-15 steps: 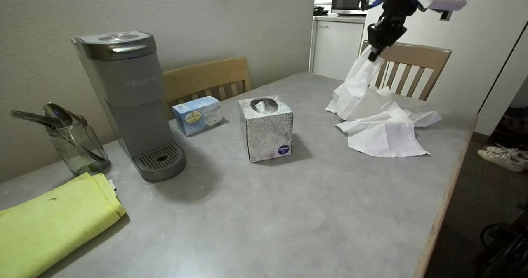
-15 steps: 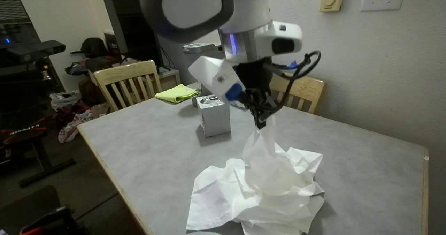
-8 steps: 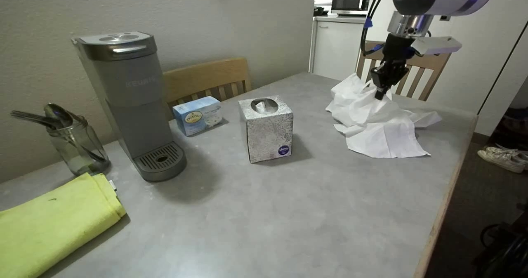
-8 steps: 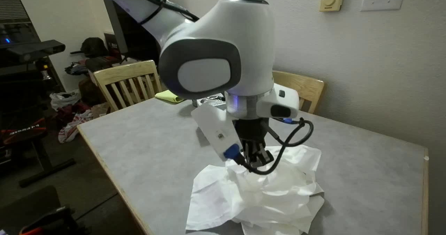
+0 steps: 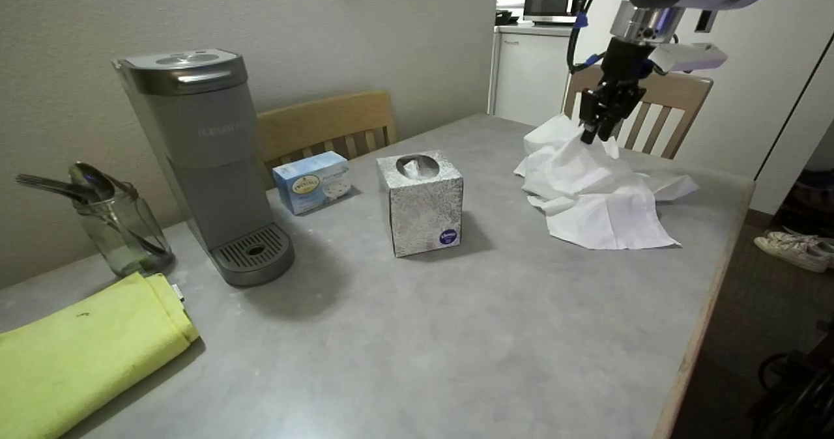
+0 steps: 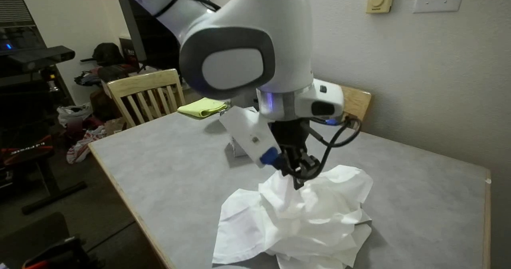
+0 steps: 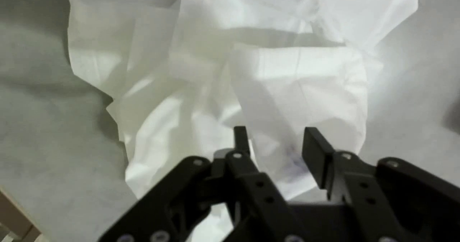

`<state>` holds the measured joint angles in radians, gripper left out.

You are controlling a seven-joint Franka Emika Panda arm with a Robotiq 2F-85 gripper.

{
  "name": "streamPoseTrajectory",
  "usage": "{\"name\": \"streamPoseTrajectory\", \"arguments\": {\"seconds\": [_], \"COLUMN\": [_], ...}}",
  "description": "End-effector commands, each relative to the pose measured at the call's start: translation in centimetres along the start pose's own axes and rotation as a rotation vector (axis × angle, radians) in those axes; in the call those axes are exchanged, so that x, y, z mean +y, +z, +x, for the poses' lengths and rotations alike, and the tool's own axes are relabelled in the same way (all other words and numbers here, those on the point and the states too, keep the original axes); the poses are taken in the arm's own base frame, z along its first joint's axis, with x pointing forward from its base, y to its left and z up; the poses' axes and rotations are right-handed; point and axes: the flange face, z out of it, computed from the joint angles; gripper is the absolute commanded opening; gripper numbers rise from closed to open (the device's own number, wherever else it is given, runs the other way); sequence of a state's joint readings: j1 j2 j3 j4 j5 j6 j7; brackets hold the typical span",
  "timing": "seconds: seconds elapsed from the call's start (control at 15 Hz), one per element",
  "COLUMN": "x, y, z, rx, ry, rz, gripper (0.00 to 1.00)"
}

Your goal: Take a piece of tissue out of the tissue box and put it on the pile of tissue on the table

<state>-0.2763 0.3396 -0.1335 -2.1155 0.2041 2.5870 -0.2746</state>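
Note:
The pile of white tissue (image 5: 603, 195) lies crumpled on the grey table, and also shows in an exterior view (image 6: 303, 225) and in the wrist view (image 7: 201, 84). My gripper (image 7: 276, 136) is open in the wrist view, with white tissue below and between its fingers. In both exterior views the gripper (image 5: 594, 134) is just over the top of the pile; whether a fingertip touches it I cannot tell. The grey patterned tissue box (image 5: 427, 211) stands upright, with a bit of tissue (image 5: 412, 169) in its opening. The arm mostly hides the box (image 6: 238, 150) in an exterior view.
A coffee maker (image 5: 215, 165), a blue tea box (image 5: 313, 184), a glass jar with cutlery (image 5: 124, 230) and a folded yellow cloth (image 5: 91, 354) stand or lie on the table (image 5: 456, 335). Wooden chairs (image 6: 147, 91) stand at its edges.
A second ago a tissue hung from my gripper above the pile. The gripper went down, let the tissue go onto the pile, opened, and has risen slightly.

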Motion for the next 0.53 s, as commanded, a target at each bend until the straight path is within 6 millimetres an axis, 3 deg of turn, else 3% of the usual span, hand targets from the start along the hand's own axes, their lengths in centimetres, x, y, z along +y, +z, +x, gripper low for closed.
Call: {"name": "streamPoseTrajectory", "arguments": {"seconds": [0.0,0.2,0.47], "x": [-1.8,-4.0,-7.9], "y": [-6.0,-10.5,-14.9], "z": [-0.4,-0.1,0.4], "rx": [0.048,0.091,0.130], "ry": [-0.012,0.004,0.019], "rz": [0.011,0.022,0.027], "gripper": [0.76,0.97,1.00]}}
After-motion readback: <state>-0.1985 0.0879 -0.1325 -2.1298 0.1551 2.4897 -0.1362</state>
